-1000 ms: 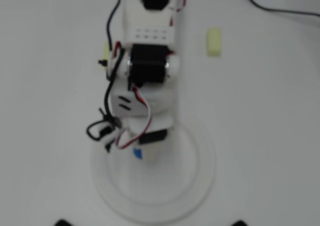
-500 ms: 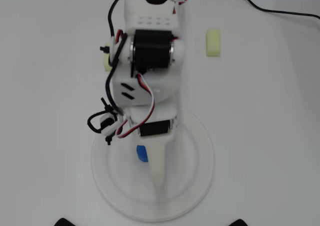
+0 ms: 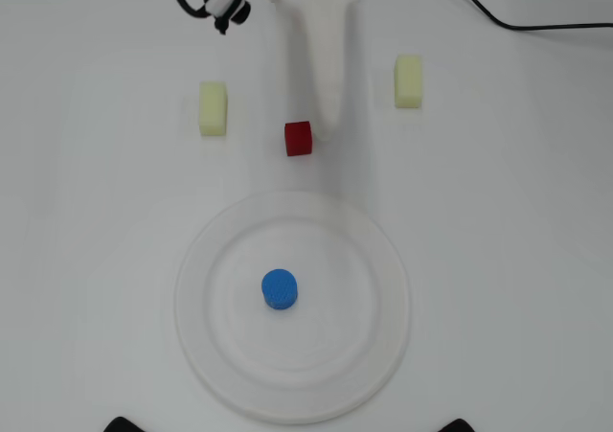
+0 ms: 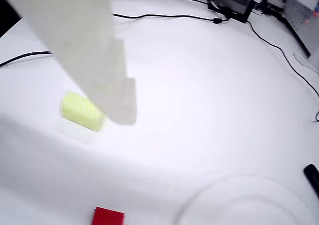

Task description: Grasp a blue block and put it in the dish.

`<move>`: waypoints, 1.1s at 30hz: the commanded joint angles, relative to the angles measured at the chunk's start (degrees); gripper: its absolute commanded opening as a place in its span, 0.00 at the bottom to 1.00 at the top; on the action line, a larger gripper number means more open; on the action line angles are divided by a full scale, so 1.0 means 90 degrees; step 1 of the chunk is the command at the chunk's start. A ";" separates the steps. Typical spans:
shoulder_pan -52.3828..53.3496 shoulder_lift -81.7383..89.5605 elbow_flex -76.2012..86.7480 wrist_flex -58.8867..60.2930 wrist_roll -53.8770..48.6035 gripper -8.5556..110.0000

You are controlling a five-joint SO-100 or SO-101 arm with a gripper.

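Overhead view: one blue block (image 3: 279,289) lies inside the one dish (image 3: 292,306), near its centre. Beyond the dish on the worktop (image 3: 508,221): one red cube (image 3: 298,138), two pale yellow blocks (image 3: 213,108) (image 3: 408,80). Gripper (image 3: 324,130) empty; whether spread or pressed together cannot be told.

No text, label, brand, number or sign can be read in either view.

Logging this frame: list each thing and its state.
Blue block: upright, in the dish, near its middle.
Dish: flat on the table, holds only the blue block.
Red cube: on the table beside the gripper.
Yellow blocks: lying on the table.
Gripper: holds nothing; open or shut unclear.
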State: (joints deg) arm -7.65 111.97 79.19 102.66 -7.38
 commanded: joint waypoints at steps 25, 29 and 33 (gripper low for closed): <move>-0.0078 0.9512 1.0391 -0.2324 -0.0088 0.13; -0.0049 0.9512 1.0576 -0.2314 -0.0049 0.07; -0.0039 0.9512 1.0801 -0.2334 -0.0117 0.07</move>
State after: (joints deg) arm -8.79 187.82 173.41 77.87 -7.65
